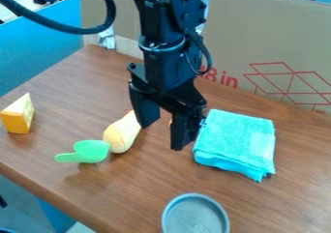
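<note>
Gripper (165,133) hanging over the wooden table (136,188), I see its two fingers spread well apart and no clear hold on anything; a small orange bit shows between them, and I can't tell what it is. Just left of it in my view lies a pale yellow-orange, pear-shaped toy (121,132), smooth and rounded. Its long axis runs at a slant, the narrow end pointing up toward the nearer finger, the fat end down and away, beside the bowl of a green scoop (91,151) whose handle points left. Close on the gripper's right sits a turquoise cloth (236,141), fluffy, folded into a rough square. Below it I have a round grey lid (195,216), and far left, a yellow wedge (18,115).
</note>
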